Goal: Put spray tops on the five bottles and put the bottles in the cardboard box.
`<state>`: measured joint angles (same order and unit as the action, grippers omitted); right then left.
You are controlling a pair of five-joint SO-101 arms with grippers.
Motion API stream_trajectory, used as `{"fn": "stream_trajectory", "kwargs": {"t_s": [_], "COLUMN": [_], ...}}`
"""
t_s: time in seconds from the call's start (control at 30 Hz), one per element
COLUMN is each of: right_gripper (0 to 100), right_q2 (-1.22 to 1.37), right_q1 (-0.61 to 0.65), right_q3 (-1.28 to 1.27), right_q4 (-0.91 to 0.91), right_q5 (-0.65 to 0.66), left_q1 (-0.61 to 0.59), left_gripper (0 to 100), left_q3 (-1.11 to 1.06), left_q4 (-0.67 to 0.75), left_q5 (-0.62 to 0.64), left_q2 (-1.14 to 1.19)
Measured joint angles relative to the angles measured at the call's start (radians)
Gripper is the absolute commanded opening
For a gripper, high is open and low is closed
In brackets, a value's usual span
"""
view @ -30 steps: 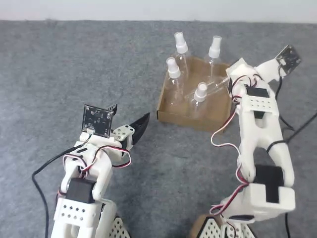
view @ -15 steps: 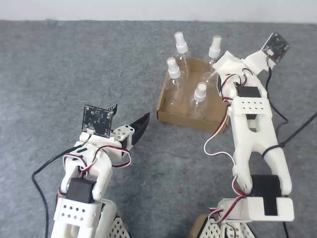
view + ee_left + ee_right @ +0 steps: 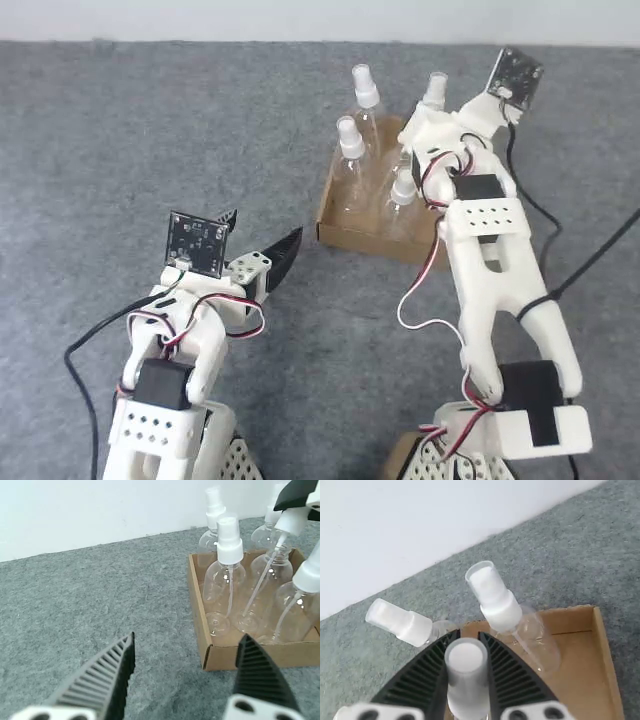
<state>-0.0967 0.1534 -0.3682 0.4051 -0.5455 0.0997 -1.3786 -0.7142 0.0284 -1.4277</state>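
Note:
The cardboard box (image 3: pixel 368 238) sits at the table's far middle, with clear bottles with white spray tops in it, among them one (image 3: pixel 350 140) and another (image 3: pixel 405 186). Two more bottles (image 3: pixel 365 88) (image 3: pixel 436 88) stand at its far edge; whether inside or just behind is unclear. My right gripper (image 3: pixel 466 667) is over the box, shut on the white spray top (image 3: pixel 466 656) of a bottle. The left wrist view shows that spray top (image 3: pixel 291 521) above the box (image 3: pixel 201 611). My left gripper (image 3: pixel 182 676) is open with nothing in it, to the left of the box (image 3: pixel 262 233).
The right arm (image 3: pixel 482 222) reaches over the box's right side. Grey carpet (image 3: pixel 150 130) covers the table, and a white wall (image 3: pixel 100 510) runs behind it. The left arm's base (image 3: pixel 160 420) is at the near left.
The right arm has swung left from the box's right rim to over the box, taking the held spray top with it. The left arm has not moved.

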Motion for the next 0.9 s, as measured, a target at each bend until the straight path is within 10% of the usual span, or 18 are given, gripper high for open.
{"fn": "stream_trajectory", "kwargs": {"t_s": [0.9], "right_gripper": [0.6], "right_q2": [0.0], "right_q1": [0.077], "right_q3": [-0.017], "right_q4": [0.0], "right_q5": [0.427], "left_q1": [0.0], "left_gripper": [30], "left_q3": [0.0], "left_q4": [0.0], "left_q5": [0.0], "left_q2": [0.0]}}
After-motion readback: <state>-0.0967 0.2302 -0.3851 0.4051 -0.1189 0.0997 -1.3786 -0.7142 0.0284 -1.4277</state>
